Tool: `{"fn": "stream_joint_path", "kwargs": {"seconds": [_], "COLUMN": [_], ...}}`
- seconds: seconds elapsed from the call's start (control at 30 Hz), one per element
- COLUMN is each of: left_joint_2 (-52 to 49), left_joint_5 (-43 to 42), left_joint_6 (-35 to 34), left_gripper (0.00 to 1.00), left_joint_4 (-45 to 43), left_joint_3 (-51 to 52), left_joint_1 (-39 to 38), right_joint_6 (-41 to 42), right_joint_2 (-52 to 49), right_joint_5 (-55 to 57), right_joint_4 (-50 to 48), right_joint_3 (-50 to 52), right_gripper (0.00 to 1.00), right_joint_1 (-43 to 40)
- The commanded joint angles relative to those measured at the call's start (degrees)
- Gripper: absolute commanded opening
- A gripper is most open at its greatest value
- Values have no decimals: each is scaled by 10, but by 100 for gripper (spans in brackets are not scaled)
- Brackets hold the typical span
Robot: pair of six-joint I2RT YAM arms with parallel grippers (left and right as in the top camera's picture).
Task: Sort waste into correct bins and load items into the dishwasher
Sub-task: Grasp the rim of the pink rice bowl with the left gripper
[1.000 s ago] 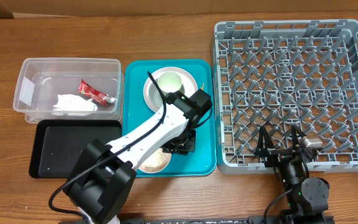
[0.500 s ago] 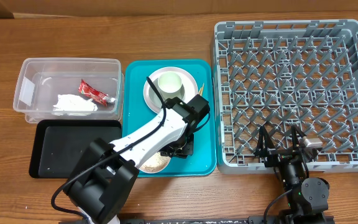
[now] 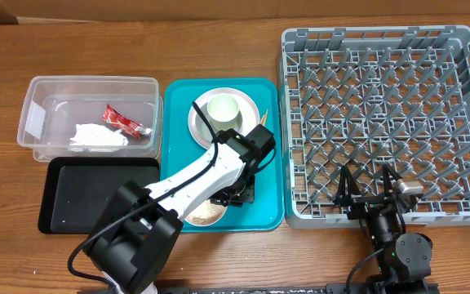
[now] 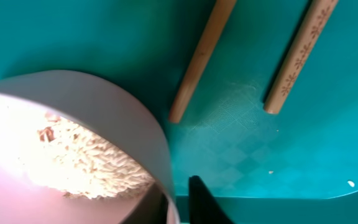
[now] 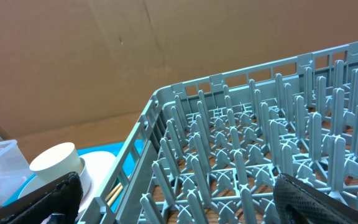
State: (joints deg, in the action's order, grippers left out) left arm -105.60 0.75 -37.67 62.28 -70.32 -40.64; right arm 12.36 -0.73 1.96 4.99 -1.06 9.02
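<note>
Since a second ago the left arm has lowered slightly at the near end of the teal serving tray point(image 3: 266, 208), over the pink bowl point(image 3: 205, 214); the right arm is unmoved. The left pincer point(image 4: 180, 204) is nearly closed on the bowl's wall. One finger point(image 4: 197, 198) stands outside it with a strip of teal showing between, and the other is only a dark shape inside the rim. Rice point(image 4: 86, 155) lies in the bowl. Two chopsticks point(image 4: 201, 59) lie apart on the tray just beyond it.

The white cup point(image 3: 223, 108) sits in a pale round dish point(image 3: 197, 124) at the tray's far end. The red wrapper point(image 3: 122, 121) and the napkin point(image 3: 96, 137) are in the clear tub point(image 3: 35, 114), with the black tray point(image 3: 80, 196) just before it on the wooden surface point(image 3: 219, 41).

The right pincer point(image 3: 368, 189) hangs spread wide and holding nothing at the near wall of the grey dish rack point(image 3: 382, 114).
</note>
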Motion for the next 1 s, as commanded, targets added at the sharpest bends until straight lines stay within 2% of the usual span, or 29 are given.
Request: {"fn": "stream_joint_path", "kwargs": {"seconds": [0.0, 0.37, 0.67, 0.87, 0.97], "left_joint_2": [-3, -2, -2, -2, -2], "left_joint_5": [7, 14, 63, 59, 26], "left_joint_6": [-3, 0, 2, 11, 35], "left_gripper": [4, 4, 4, 4, 4], "left_joint_4": [-2, 8, 137, 215, 237], "left_joint_3": [7, -9, -164, -243, -259], "left_joint_1": [1, 2, 16, 45, 74], "right_joint_6": [-3, -3, -3, -3, -3], "right_joint_2": [4, 4, 4, 4, 4], "right_joint_5": [5, 5, 5, 5, 5], "right_joint_4": [-4, -4, -4, -4, -4], "right_joint_3": [6, 6, 6, 6, 6], "right_gripper": [100, 100, 100, 100, 100], "right_joint_1": [-2, -2, -2, -2, -2]}}
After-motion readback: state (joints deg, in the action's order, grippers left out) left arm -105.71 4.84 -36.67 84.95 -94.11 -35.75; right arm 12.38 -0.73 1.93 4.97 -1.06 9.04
